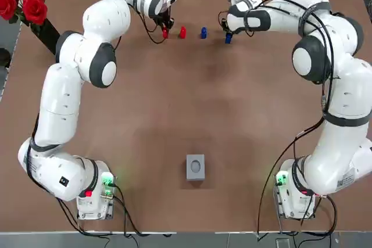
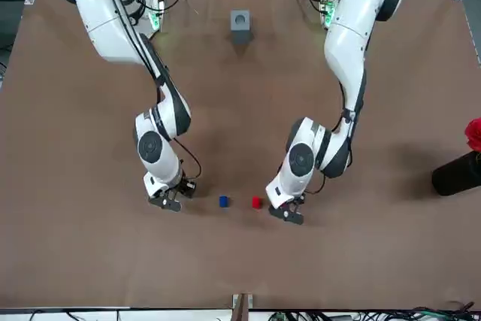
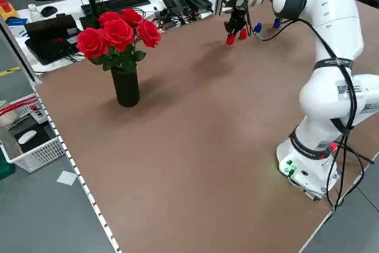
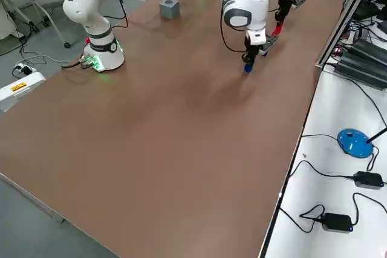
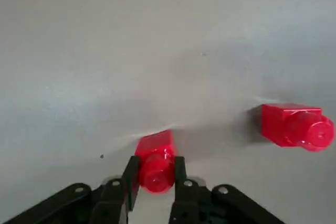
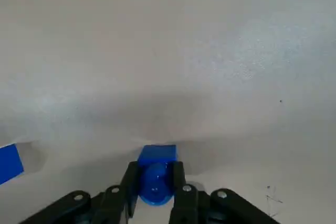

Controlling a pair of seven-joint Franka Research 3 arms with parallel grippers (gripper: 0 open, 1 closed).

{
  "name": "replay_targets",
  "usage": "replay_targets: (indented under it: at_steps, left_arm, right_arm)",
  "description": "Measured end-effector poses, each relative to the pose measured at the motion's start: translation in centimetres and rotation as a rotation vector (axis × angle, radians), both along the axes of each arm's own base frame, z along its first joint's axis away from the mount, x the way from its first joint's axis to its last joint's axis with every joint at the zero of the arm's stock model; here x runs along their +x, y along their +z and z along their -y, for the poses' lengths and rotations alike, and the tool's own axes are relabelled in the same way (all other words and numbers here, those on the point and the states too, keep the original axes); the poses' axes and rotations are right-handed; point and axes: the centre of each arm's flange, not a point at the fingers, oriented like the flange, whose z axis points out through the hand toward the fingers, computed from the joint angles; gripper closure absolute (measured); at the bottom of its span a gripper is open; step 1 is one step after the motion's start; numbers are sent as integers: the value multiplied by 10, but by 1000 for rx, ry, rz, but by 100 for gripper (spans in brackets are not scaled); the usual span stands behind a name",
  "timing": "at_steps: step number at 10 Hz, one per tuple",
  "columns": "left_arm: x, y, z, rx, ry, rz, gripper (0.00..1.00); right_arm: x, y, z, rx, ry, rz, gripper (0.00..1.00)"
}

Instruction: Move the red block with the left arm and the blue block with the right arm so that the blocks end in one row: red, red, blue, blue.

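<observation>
4 blocks line the top view's upper centre. Left gripper (image 1: 165, 29) clenches the outer red block (image 1: 165, 34), right gripper (image 1: 227, 34) the outer blue block (image 1: 228, 39), bracketing the inner red block (image 1: 182, 32) and inner blue block (image 1: 203, 32) to complete the required colour order.

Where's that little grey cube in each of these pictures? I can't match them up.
Top: grey cube, low centre.
Front: grey cube, top centre.
Left side: not in it.
Right side: grey cube, upper left.
Left wrist: absent; left gripper shut on a red block.
Right wrist: absent; right gripper shut on a blue block.
Landmark: the right arm's green-lit base, nearby in those three.
</observation>
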Motion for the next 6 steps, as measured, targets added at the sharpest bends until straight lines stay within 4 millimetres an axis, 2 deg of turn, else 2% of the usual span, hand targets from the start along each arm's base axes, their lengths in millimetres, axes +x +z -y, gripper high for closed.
replay_targets:
  at_steps: [6]
  left_arm:
    - [17, 0, 4, -21, 0, 42, 68]
  right_arm:
    - [3, 0, -24, -5, 18, 24, 70]
